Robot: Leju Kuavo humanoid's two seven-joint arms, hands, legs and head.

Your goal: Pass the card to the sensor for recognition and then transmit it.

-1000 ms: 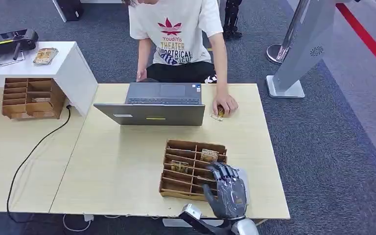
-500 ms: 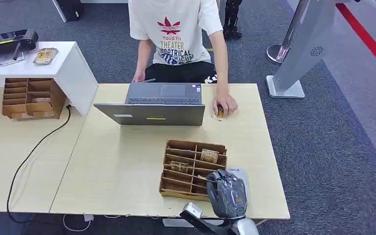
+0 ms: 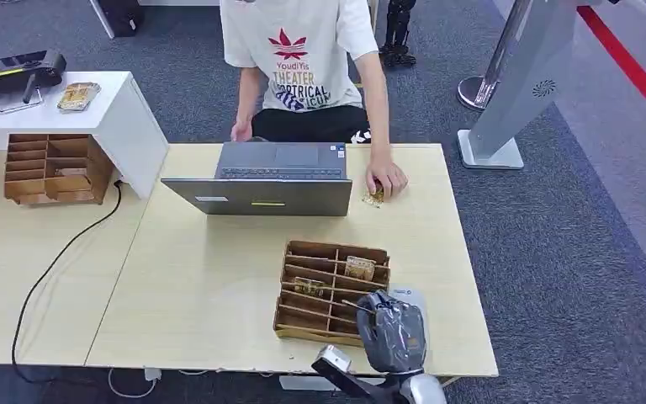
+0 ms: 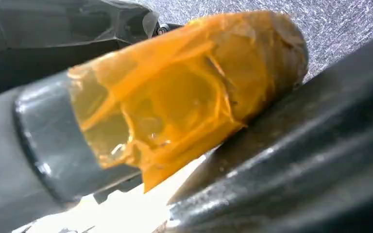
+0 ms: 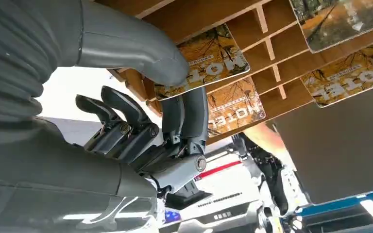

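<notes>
The right robot hand (image 3: 392, 332) sits low at the near edge of the pale wooden desk (image 3: 202, 278), over the near right corner of the brown wooden slotted card organiser (image 3: 330, 290). From the wrist camera its thick grey thumb (image 5: 141, 48) presses on top of an orange-patterned hotel card (image 5: 204, 60) while dark fingers (image 5: 192, 116) curl beneath it, so the card is pinched at the mouth of a compartment. More cards of the same pattern lie in neighbouring slots, one of them (image 3: 359, 268) showing near the organiser's far right corner. A white sensor pad (image 3: 415, 303) lies just beside the organiser on the desk's right side, partly covered by the robot hand. At the far edge stands an open grey laptop (image 3: 271, 178), and a person in a white printed T-shirt (image 3: 299, 52) sits behind it, one hand (image 3: 386, 178) resting on a small card by the laptop's right corner. The left robot hand (image 4: 126, 111) is seen too closely; I cannot tell how open it is.
</notes>
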